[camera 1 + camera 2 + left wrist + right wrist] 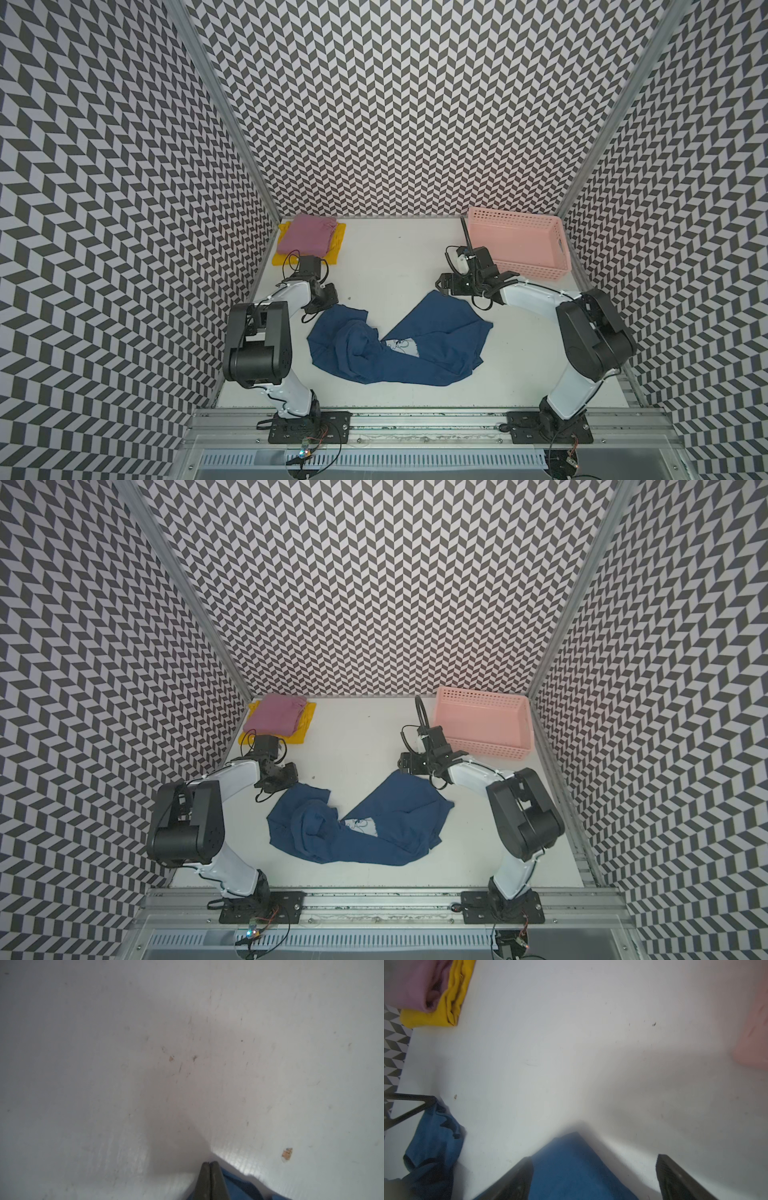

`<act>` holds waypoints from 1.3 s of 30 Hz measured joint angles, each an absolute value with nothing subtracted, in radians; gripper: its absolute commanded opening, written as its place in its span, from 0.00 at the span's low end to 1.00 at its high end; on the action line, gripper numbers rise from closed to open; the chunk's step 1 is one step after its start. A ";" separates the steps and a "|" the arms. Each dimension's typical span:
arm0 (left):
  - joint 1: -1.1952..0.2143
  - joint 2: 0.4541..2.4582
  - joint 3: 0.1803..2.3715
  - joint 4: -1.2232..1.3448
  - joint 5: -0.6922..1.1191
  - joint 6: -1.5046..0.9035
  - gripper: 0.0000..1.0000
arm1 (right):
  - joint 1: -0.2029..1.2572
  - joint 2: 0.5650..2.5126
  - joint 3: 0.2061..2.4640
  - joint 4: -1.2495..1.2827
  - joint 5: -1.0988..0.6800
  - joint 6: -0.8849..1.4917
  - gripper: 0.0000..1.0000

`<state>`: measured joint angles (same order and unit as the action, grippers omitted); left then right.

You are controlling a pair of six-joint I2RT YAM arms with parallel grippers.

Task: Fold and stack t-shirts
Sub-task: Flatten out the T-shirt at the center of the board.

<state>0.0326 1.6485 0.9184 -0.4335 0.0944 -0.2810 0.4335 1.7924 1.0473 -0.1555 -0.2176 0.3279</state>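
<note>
A: A white table (395, 257), chevron walls (415, 124). Where's the navy shirt (399, 345)?
B: Crumpled mid-table. The left gripper (209, 1165) has its jaws together at one corner, though I cannot tell if it is pinching the cloth. The right gripper (593, 1163) has its jaws apart over another corner.
A: Beyond?
B: The mauve-pink shirt (305, 235) lies folded on the yellow shirt (337, 243), far left; the pink basket (536, 268) is far right.

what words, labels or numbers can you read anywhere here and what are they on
None: no readable text in any view.
navy t-shirt: its pale print shows only thin drawn lines, partly hidden in folds; no letters can be made out.
mauve-pink t-shirt, yellow t-shirt, pink basket: no label or mark visible.
</note>
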 measured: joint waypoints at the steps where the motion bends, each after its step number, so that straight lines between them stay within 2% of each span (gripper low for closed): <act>1: 0.030 1.638 0.918 -0.433 0.101 -0.281 0.00 | 0.434 1.824 1.053 -0.156 -0.230 0.325 0.90; 7: 0.025 1.575 0.918 -0.423 0.128 -0.282 0.00 | 0.434 1.859 1.071 -0.154 -0.274 0.314 0.89; 9: 0.024 1.568 0.918 -0.419 0.135 -0.282 0.00 | 0.434 1.867 1.078 -0.150 -0.282 0.310 0.81; 13: 0.024 1.567 0.918 -0.419 0.153 -0.282 0.00 | 0.434 1.901 1.098 -0.141 -0.310 0.303 0.35; 17: 0.024 1.550 0.918 -0.419 0.157 -0.282 0.00 | 0.434 1.913 1.098 -0.163 -0.327 0.297 0.01; 25: 0.024 1.487 0.918 -0.419 0.164 -0.282 0.00 | 0.434 1.887 1.085 -0.193 -0.325 0.301 0.00; 31: 0.024 1.428 0.920 -0.420 0.170 -0.307 0.00 | 0.434 1.771 1.124 -0.233 -0.290 0.299 0.00; 35: 0.024 1.302 0.955 -0.413 0.165 -0.344 0.00 | 0.434 1.684 1.214 -0.238 -0.265 0.289 0.00; 39: 0.024 1.129 1.037 -0.366 0.157 -0.379 0.00 | 0.435 1.521 1.211 -0.230 -0.221 0.280 0.00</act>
<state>0.0238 1.1290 1.0370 -0.3664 0.1574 -0.3794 0.4347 1.5208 1.2106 -0.2302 -0.2214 0.2798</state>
